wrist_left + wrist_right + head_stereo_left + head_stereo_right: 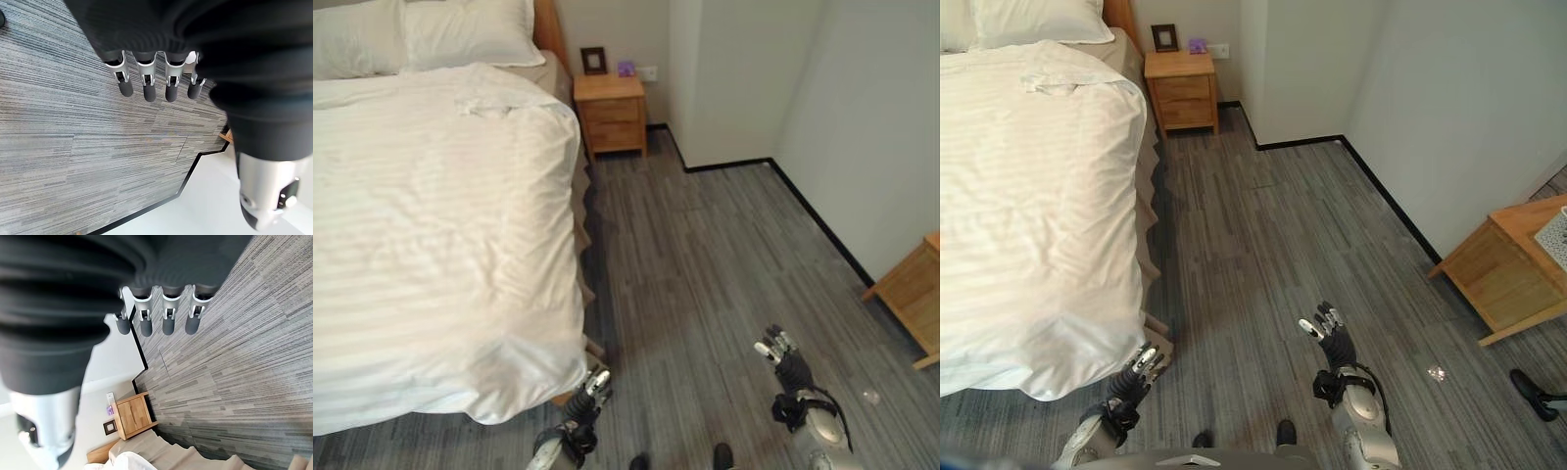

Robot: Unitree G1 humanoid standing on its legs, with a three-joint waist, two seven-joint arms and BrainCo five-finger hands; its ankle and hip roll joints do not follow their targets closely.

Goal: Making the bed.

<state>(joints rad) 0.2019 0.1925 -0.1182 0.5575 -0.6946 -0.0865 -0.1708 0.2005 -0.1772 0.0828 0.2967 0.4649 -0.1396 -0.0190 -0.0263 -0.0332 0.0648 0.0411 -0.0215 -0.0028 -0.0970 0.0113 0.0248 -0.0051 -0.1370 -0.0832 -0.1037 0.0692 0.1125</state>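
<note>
Left eye view gives us the bed (431, 245) filling the left side of the room, its long axis running from the pillows (421, 34) at the far wall toward us. A white striped duvet (440, 215) covers it, with its right edge hanging down the side of the bed and its near corner drooping close to the floor just beside our left hand (592, 387). Near the pillows the duvet's top edge is slightly rumpled.

Right of the bed we see a broad strip of grey carpet (705, 264), bounded on the far side by a white wall with a black skirting that steps around a protruding corner. A wooden nightstand (612, 113) stands at the far wall just beside the head of the bed, with a small picture frame (594, 61) on top. Another piece of wooden furniture (1508, 259) stands against the right wall, well apart from the bed.

Our left hand hangs low at the bed's near corner, fingers straight and relaxed, holding nothing; whether it touches the duvet we cannot tell. Our right hand (1330, 333) hovers over open carpet, well apart from the bed, fingers likewise loose and empty.
</note>
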